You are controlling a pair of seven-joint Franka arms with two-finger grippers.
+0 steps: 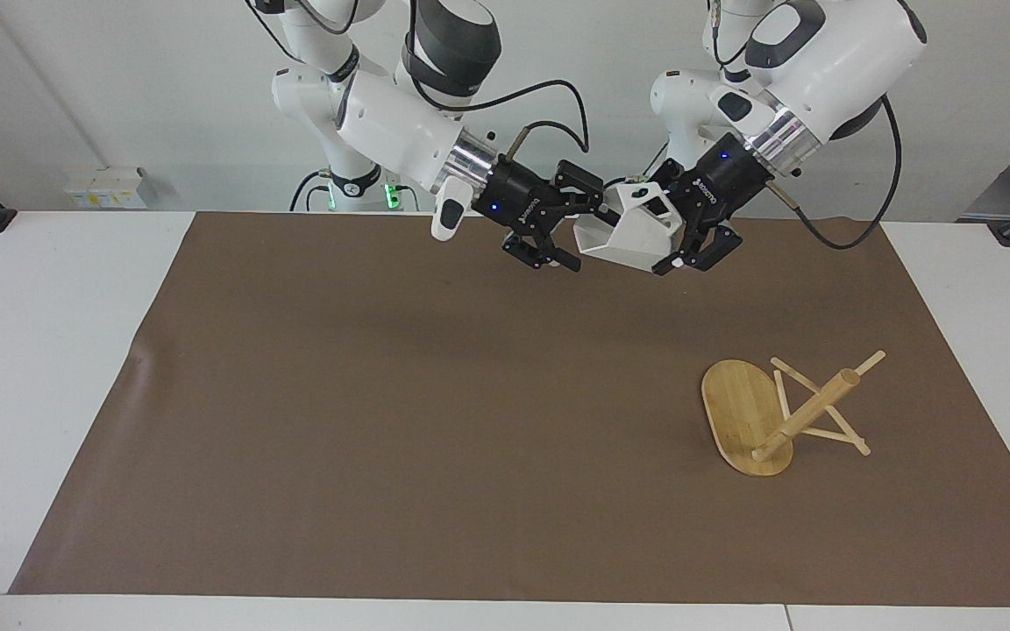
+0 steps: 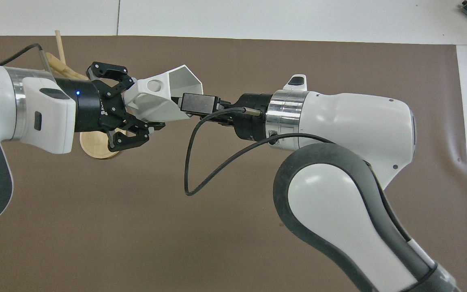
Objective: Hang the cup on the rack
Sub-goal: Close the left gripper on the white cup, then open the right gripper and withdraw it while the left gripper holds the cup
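The white faceted cup (image 1: 636, 235) (image 2: 164, 99) hangs in the air over the part of the brown mat nearest the robots, its mouth turned toward the right arm. My left gripper (image 1: 673, 231) (image 2: 138, 107) is shut on the cup at its handle end. Open, my right gripper (image 1: 582, 230) (image 2: 189, 104) has its fingers spread at the cup's rim. The bamboo rack (image 1: 737, 407) (image 2: 95, 148) is on the mat toward the left arm's end. It stands upright, base flat on the mat, post and pegs rising from it. In the overhead view my left arm hides most of it.
A brown mat (image 1: 382, 394) covers most of the white table (image 1: 49, 350). A black cable (image 2: 193, 162) loops down from my right wrist. Nothing else lies on the mat.
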